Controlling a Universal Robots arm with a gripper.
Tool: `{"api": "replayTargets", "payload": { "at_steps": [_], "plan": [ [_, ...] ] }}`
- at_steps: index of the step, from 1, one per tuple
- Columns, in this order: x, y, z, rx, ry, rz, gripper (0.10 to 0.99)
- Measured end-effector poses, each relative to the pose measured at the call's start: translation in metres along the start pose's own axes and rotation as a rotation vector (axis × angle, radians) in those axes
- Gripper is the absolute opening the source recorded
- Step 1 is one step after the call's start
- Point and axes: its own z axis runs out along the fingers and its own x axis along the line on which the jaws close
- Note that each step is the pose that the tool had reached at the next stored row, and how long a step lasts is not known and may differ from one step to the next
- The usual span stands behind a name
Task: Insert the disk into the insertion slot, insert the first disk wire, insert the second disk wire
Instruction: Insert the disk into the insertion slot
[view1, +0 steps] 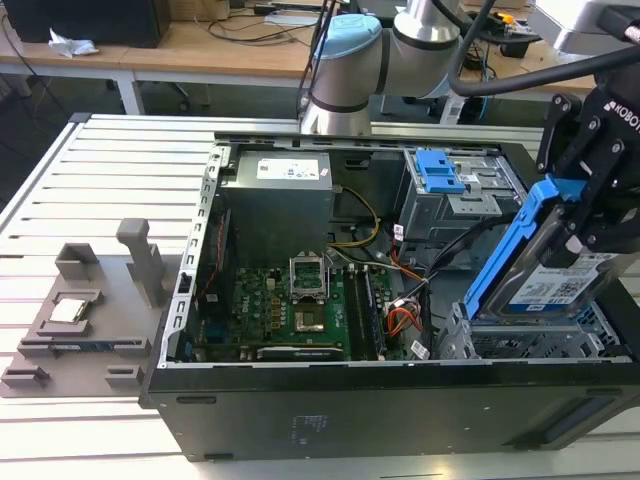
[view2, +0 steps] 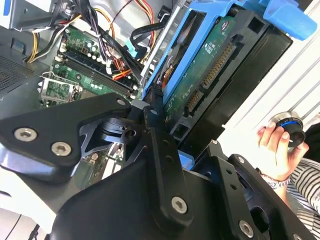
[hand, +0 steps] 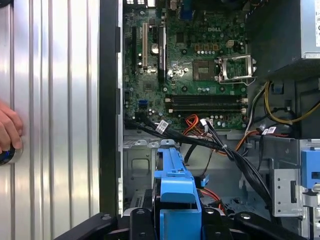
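At the right of the exterior view, the gripper (view1: 575, 205) is pinching the disk (view1: 555, 285) by the upper end of its blue carrier, leaving the drive hanging tilted over the insertion slot (view1: 510, 345) at lower right. The slant is probably lining its lower edge up with the bay's mouth, clear of the cables (view1: 445, 255) alongside.

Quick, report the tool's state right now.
The tool is part open, holding the flat silver hard drive in a bright blue plastic carrier frame.
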Motion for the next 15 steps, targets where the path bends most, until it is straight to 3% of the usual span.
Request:
{"api": "replayTargets", "payload": {
  "at_steps": [15],
  "plan": [
    [-0.0001, -0.0001, 0.0206, 0.0, 0.0, 0.0, 0.361]
  ]
}}
